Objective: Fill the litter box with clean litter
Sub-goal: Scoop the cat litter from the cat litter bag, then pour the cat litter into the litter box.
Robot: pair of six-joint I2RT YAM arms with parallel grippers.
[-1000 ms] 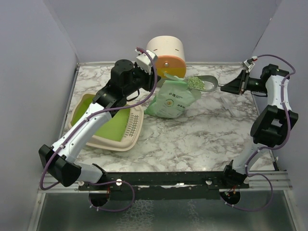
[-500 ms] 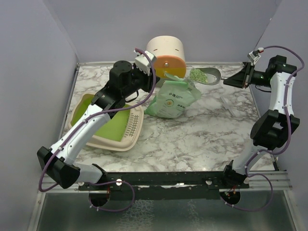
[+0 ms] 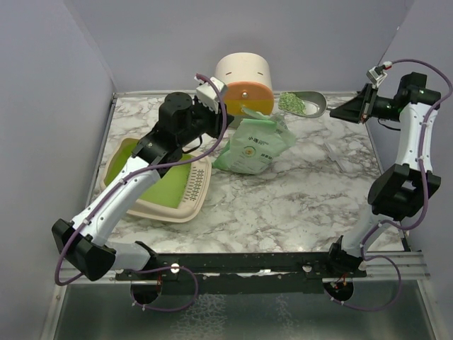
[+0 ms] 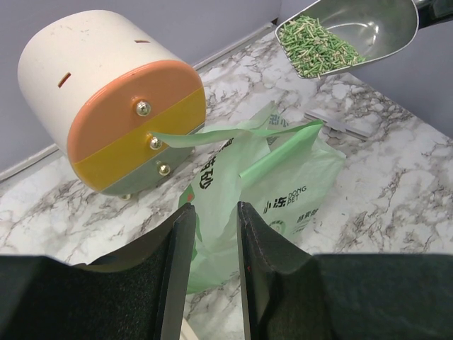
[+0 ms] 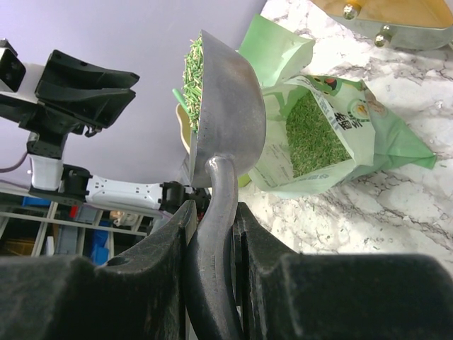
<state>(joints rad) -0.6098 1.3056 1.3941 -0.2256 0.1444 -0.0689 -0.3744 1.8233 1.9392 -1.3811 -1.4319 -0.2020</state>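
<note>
The right claw is clamped on the thin curved handle of the metal scoop, held up by the back wall. The scoop carries a load of litter, short green sticks, loose and piled toward the lip. The litter box sits far off on the left of the bench, under the left arm.

That's a long carry. I'd worry that smooth round handle turns in the grip, or one tilt sheds pellets over the marble. The arm across the tray could also get in the way.

The soft, crinkly green bag gapes open. The left claw is partly open; whether it pinches the film, I can't tell.
</note>
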